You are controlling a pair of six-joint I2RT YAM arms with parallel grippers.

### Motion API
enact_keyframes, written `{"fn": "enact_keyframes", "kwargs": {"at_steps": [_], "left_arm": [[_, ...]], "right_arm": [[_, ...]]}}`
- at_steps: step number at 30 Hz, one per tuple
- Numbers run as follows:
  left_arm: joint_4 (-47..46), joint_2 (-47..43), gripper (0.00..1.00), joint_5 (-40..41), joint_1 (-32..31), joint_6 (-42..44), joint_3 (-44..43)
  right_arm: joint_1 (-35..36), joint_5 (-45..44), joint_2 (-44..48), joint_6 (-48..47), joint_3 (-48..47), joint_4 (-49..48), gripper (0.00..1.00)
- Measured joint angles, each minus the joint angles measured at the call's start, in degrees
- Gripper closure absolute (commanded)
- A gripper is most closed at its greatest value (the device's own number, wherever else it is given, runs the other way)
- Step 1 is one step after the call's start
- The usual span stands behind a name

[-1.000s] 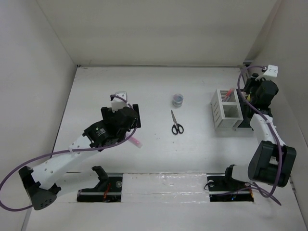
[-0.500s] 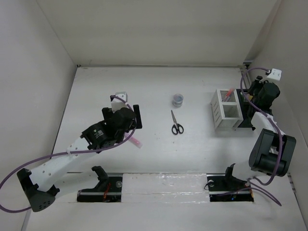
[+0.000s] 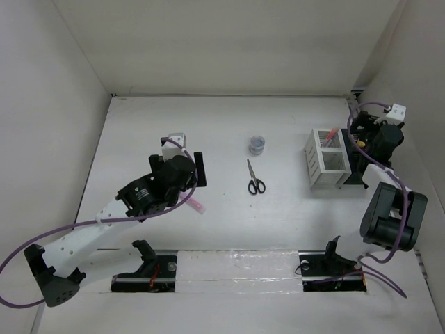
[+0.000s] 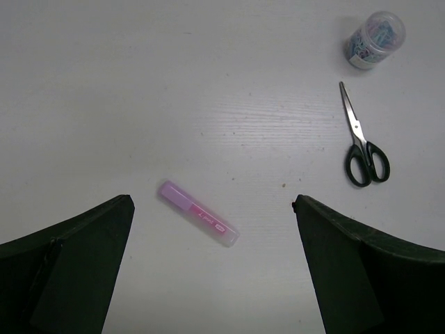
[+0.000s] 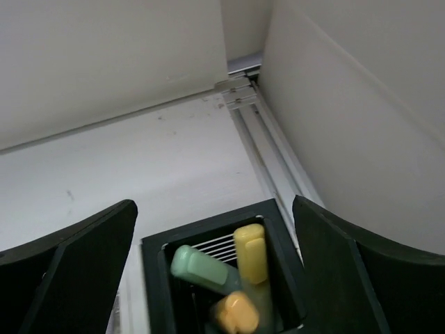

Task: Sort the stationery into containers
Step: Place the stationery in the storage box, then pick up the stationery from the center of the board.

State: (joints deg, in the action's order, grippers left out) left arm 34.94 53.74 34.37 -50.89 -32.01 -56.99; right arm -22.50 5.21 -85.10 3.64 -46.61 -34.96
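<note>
Left gripper was held wide open above the bench, its jaws spread well apart and closed on nothing. A purple highlighter was seen lying flat on the bench between the two fingers in the left wrist view, set on a slant and touched by neither. In the top view the same highlighter lay in the near-left part of the bench, just on the near side of the left wrist.

Black-handled scissors were found shut near the middle of the bench, with the blades pointed far and the handles near. A small round tub with mixed coloured bits inside was stood just beyond the blade tips, apart from them. Both lay well to the right of the purple highlighter.

The right gripper was just opened wide and empty, hung over the black box at the far right of the bench. Three highlighters were shown inside that box by the right wrist view. A green highlighter was leant over to the left, a yellow highlighter was stood at its right, and an orange highlighter was nearest the camera. The white box was set just to the left of the black one. An orange-red pen was seen poking out at its far edge.
</note>
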Motion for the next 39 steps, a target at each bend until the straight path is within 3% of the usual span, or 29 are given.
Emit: {"fn": "enact_keyframes", "kwargs": {"at_steps": [7,16,25,31,39], "left_arm": [[0.59,2.36,0.00,2.12,0.15,-1.77,-0.07],[1.86,9.86,0.00,-6.91,14.91,-12.94,-1.25],[2.80,18.16,0.00,-6.99,14.91,-29.07,0.22],[2.47,18.93,0.00,-9.16,14.38,-35.28,3.50],[2.71,24.90,0.00,-12.07,4.13,-46.31,4.17]], "right_arm": [[3.17,2.34,10.14,3.04,1.60,2.95,0.00],[30.34,-3.17,25.49,0.46,-4.28,14.49,0.00],[44.04,-0.37,27.96,1.29,-2.01,20.59,0.00],[50.99,0.07,25.62,0.61,-2.75,28.02,0.00],[52.54,-0.26,24.41,0.24,-3.50,30.82,0.00]]}}
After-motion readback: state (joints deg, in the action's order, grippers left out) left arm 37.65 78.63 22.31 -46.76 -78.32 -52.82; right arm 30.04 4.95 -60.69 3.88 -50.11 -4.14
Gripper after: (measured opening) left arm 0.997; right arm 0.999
